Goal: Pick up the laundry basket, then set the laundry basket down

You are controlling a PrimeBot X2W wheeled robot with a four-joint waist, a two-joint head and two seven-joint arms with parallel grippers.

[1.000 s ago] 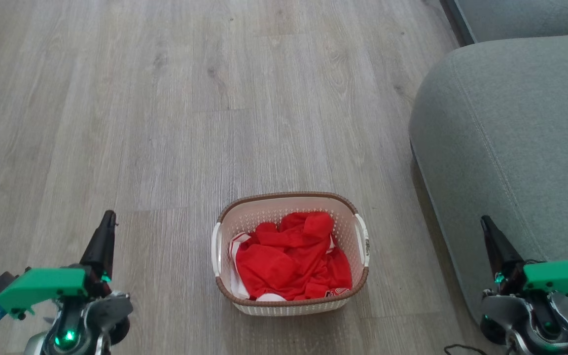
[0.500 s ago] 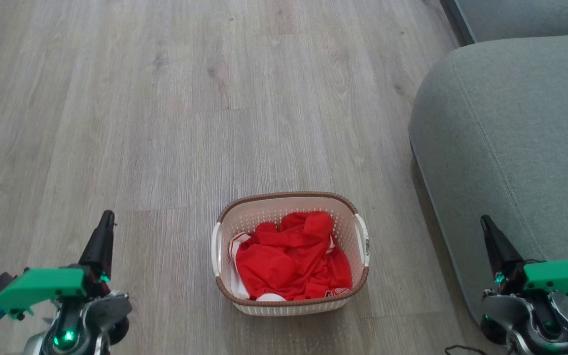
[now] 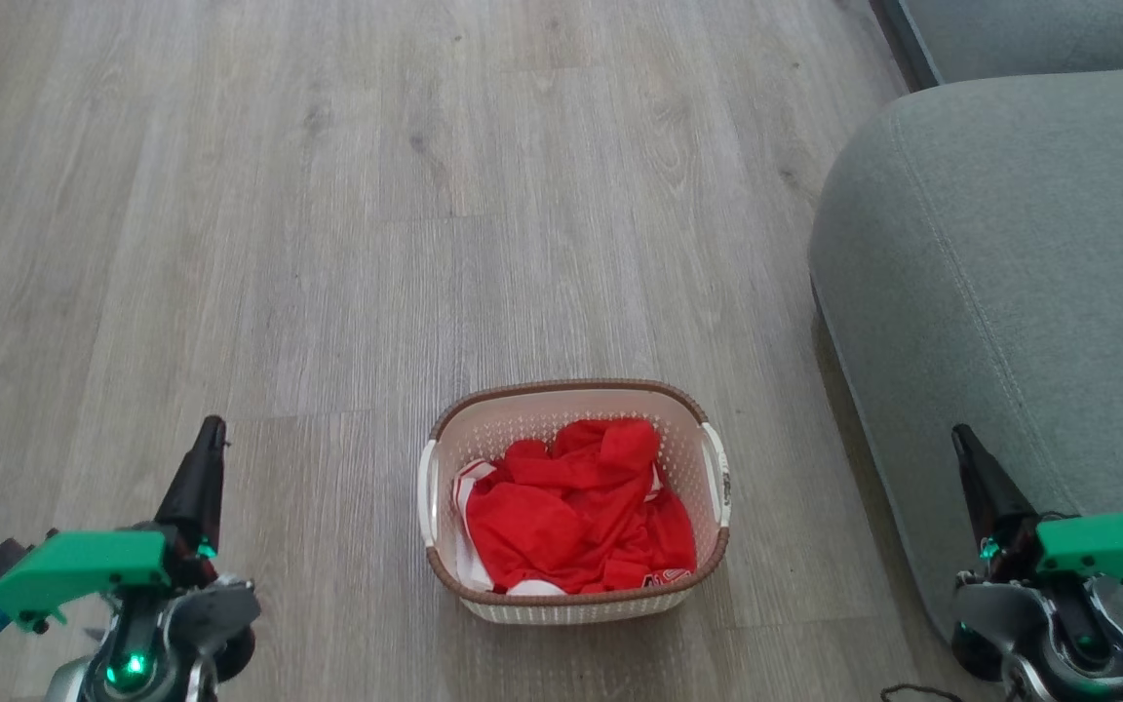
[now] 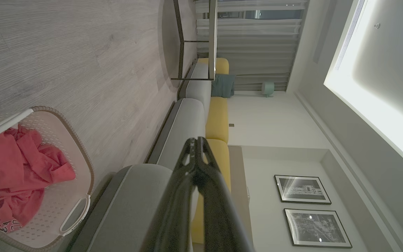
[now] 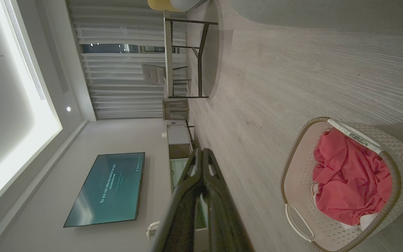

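The laundry basket (image 3: 571, 611) is sitting on the wood floor (image 3: 328, 244) between the left gripper (image 3: 213, 434) and the right gripper (image 3: 959, 436), both apart from it and showing their fingers pressed together, empty.

Left pincer (image 3: 213, 434) closed, right pincer (image 3: 960, 439) closed, both pointing forward

Supporting surface: floor (image 3: 328, 244), grey wood-look planks laid lengthwise away from the robot. The laundry basket (image 3: 571, 609) stands upright on the floor with its base flat on the planks. A grey sofa (image 3: 1010, 292) stands on the floor to the basket's right, near but apart, with bare planks between. Farther off, a table (image 5: 168, 52) on dark metal legs stands on the same floor.
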